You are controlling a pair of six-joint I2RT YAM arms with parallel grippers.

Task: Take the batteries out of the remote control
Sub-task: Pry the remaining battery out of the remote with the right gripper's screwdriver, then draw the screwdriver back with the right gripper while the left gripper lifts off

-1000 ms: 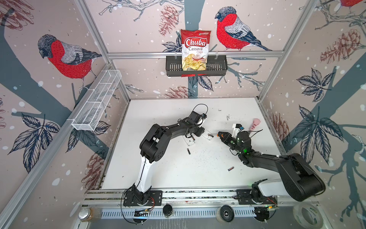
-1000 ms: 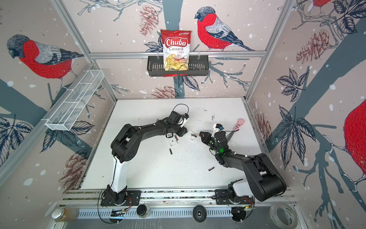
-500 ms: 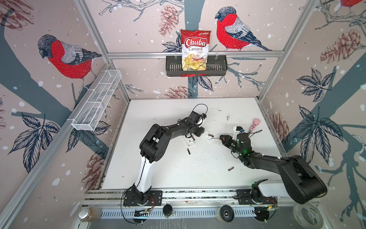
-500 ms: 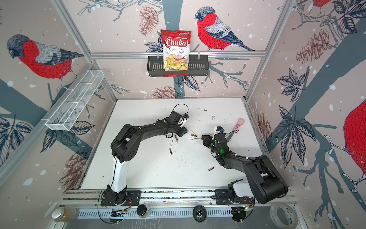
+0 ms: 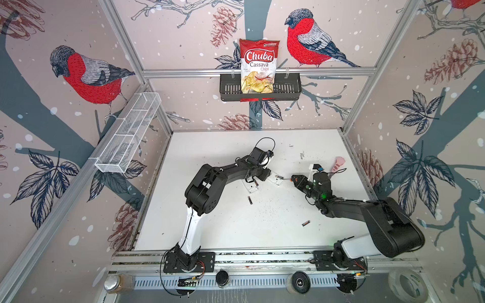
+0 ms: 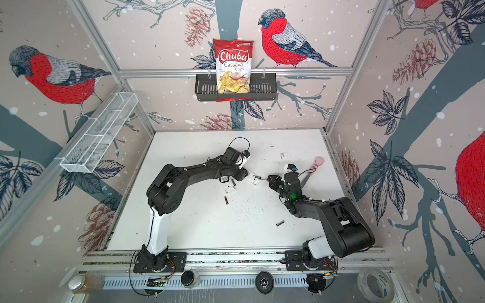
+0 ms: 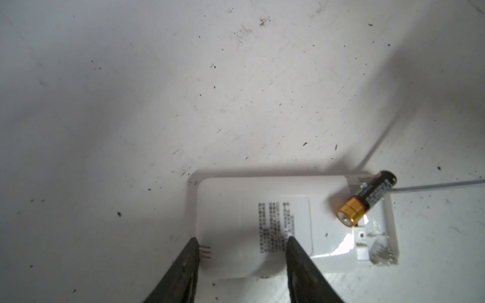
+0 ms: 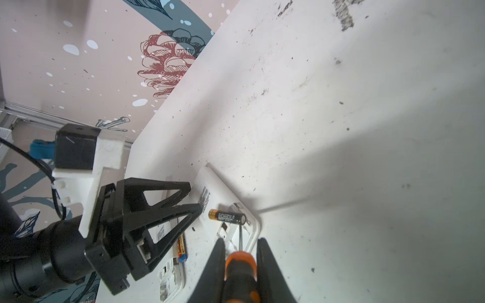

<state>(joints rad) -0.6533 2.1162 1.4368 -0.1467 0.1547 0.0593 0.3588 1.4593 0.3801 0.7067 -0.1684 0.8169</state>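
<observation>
1. table point(image 5: 236, 236): white, scuffed and speckled; carries everything below.
2. left gripper point(image 7: 241, 239): jaws partway apart, tips down on the remote, one at its end edge and the other on its back.
3. right gripper point(image 8: 241, 242): clamped on the screwdriver handle, facing the left gripper across the remote.
4. remote point(image 7: 252, 210): white, back up, label showing. One end lies under the left gripper's tips; the open battery bay is at the end nearer the right gripper.
5. second white casing point(image 8: 170, 275): bay open, lying below the left gripper's fingers.
6. screwdriver point(image 8: 240, 265): orange-and-black handle; its thin shaft runs from the right gripper to the open bay.
7. batteries, black with gold bands:
   - one point(image 7: 367, 200) lies askew over the bay, its black end at the shaft tip
   - one point(image 8: 181, 248) sits beside the second casing, under the left gripper
   - in a top view, one point(image 5: 250, 200) lies loose near the left gripper, on its base side
   - another point(image 5: 305, 223) lies well apart from the right gripper
</observation>
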